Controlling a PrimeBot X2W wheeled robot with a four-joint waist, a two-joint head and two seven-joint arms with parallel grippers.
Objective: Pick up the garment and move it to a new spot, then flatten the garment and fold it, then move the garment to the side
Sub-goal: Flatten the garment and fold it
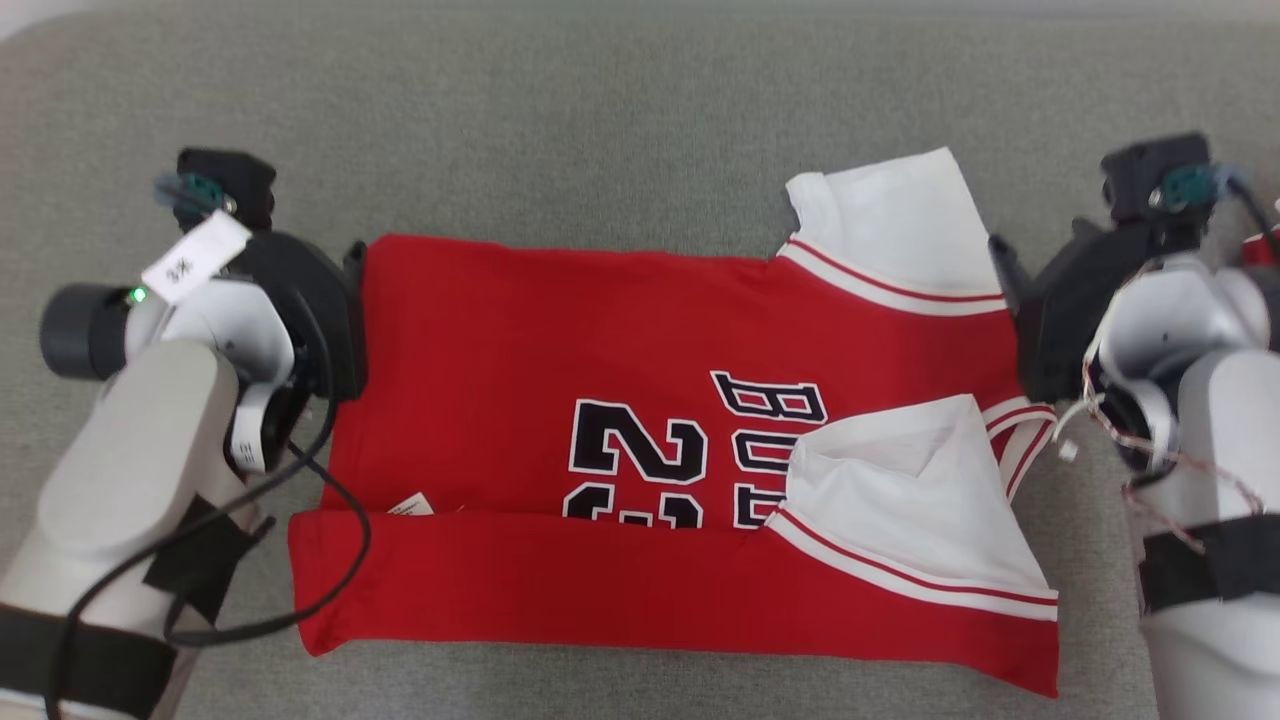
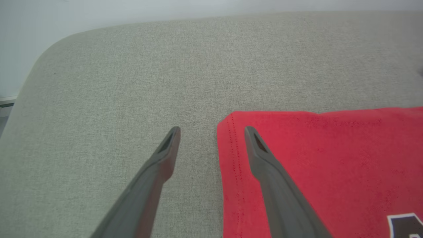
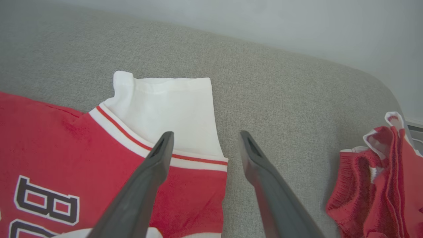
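Note:
The garment (image 1: 560, 340) is a red jersey with black lettering and white sleeves, lying lengthwise on the grey cushion (image 1: 600, 120). Its near long edge is folded over onto the body, and one white sleeve (image 1: 900, 500) lies on top. My left gripper (image 1: 345, 290) sits at the hem end, open. In the left wrist view the left gripper (image 2: 211, 132) straddles the far hem corner of the garment (image 2: 330, 155). My right gripper (image 1: 1010, 275) is at the shoulder end, open. In the right wrist view the right gripper (image 3: 205, 137) straddles the garment's (image 3: 59, 138) edge beside the far white sleeve (image 3: 165, 109).
A second crumpled red cloth (image 3: 373, 185) lies to the right of my right gripper, and a sliver of the red cloth (image 1: 1262, 248) shows in the head view. The cushion's rounded far corner (image 2: 49, 53) meets a pale wall. Bare grey fabric stretches beyond the garment.

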